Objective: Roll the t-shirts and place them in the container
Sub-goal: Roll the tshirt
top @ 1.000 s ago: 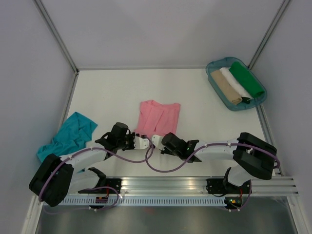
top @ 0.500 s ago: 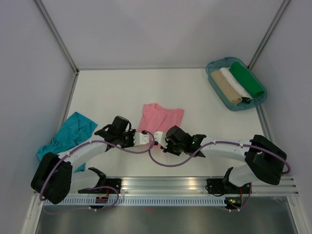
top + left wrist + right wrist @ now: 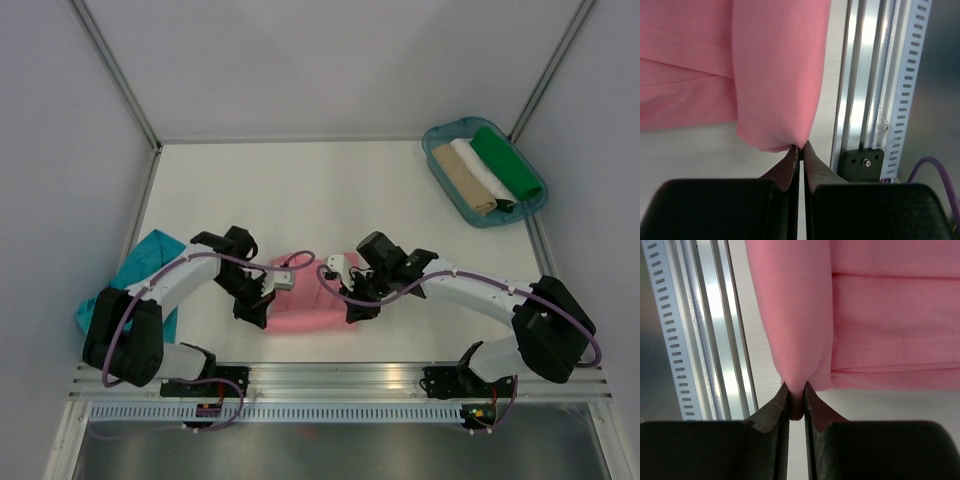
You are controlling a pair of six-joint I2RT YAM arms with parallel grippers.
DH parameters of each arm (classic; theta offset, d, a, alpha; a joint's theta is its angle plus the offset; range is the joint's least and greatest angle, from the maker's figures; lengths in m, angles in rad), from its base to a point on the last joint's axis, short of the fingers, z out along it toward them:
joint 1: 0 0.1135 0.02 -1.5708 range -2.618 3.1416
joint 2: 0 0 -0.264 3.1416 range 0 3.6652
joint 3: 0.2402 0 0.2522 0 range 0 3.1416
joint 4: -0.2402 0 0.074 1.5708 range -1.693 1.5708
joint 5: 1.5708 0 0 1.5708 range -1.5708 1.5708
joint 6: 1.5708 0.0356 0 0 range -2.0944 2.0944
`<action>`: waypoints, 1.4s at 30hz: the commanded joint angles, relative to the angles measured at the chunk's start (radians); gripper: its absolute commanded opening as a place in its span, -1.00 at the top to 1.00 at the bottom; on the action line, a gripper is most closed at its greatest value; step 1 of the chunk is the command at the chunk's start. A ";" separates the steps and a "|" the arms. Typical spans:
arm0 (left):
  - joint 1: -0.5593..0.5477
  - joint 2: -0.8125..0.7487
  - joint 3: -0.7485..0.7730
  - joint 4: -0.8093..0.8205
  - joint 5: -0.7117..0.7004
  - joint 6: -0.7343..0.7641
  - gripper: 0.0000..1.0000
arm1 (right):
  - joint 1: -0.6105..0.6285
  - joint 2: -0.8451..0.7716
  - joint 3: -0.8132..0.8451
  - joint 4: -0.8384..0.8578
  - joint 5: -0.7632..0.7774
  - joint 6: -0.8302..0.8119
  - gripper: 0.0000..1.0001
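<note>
The salmon-pink t-shirt [image 3: 305, 310] lies mostly flat near the table's front edge, its near edge held up in a fold between my two grippers. My left gripper [image 3: 257, 312] is shut on its left end; in the left wrist view the tips [image 3: 801, 148] pinch a rounded fold of pink cloth [image 3: 777, 75]. At the right end my right gripper [image 3: 357, 308] is shut as well, a thick fold [image 3: 795, 330] squeezed between its tips [image 3: 796, 390]. The teal-blue t-shirt [image 3: 140, 272] lies crumpled at the left edge, partly behind the left arm.
A blue-green tray [image 3: 443, 136] at the back right holds rolled beige [image 3: 462, 180], white [image 3: 480, 168] and green [image 3: 506, 162] cloths. The aluminium rail [image 3: 400, 375] runs along the near edge, close beside the pink fold [image 3: 860, 75] [image 3: 715, 315]. Grey walls enclose the table.
The left gripper closed on the pink shirt. Both arms lifted and turned, drawing the shirt from mid-table toward the near edge, where it now lies mostly flat with its near edge held up.
</note>
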 commanded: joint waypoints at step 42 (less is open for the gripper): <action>0.110 0.316 0.204 0.334 -0.094 -0.342 0.82 | -0.079 -0.030 0.022 0.243 0.064 0.162 0.62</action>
